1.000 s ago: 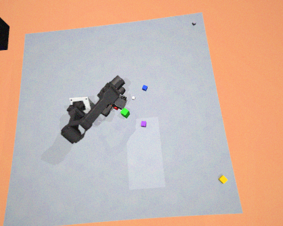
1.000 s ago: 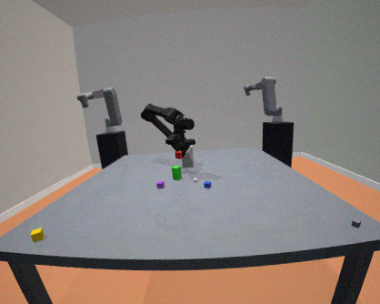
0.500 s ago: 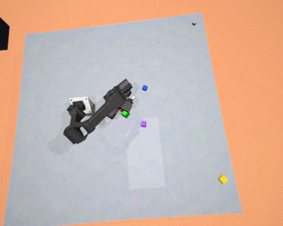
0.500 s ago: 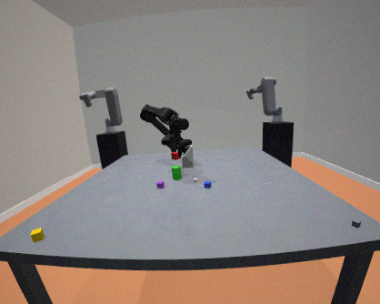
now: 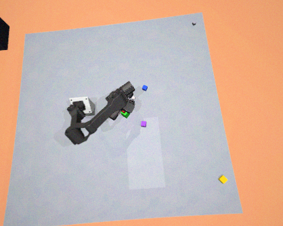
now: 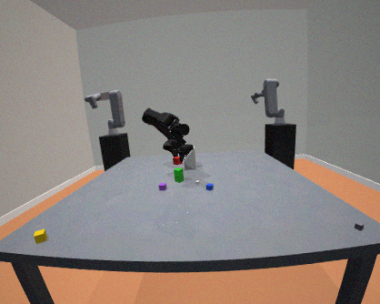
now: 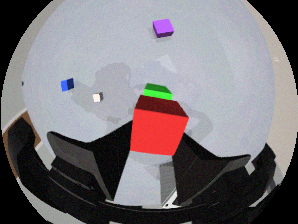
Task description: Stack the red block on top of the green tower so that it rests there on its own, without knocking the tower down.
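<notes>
The red block (image 5: 123, 111) (image 6: 176, 160) (image 7: 159, 131) is held off the table between the fingers of my gripper (image 6: 177, 159) (image 7: 153, 127), which is shut on it. The green tower (image 5: 126, 115) (image 6: 178, 175) (image 7: 158, 93) stands upright on the table, taller than it is wide. In the exterior view the red block shows above and behind the tower, with a gap between them in that view. In the wrist view the red block covers the tower's lower part. The arm hides part of the block and the fingers in the top view.
A purple block (image 5: 143, 124) (image 6: 163, 187) (image 7: 163, 28), a blue block (image 5: 145, 88) (image 6: 209, 187) (image 7: 67, 84) and a small white cube (image 6: 197, 182) (image 7: 97, 97) lie near the tower. A yellow block (image 5: 223, 179) (image 6: 40, 236) and a small dark object (image 5: 193, 24) (image 6: 359, 226) lie farther off.
</notes>
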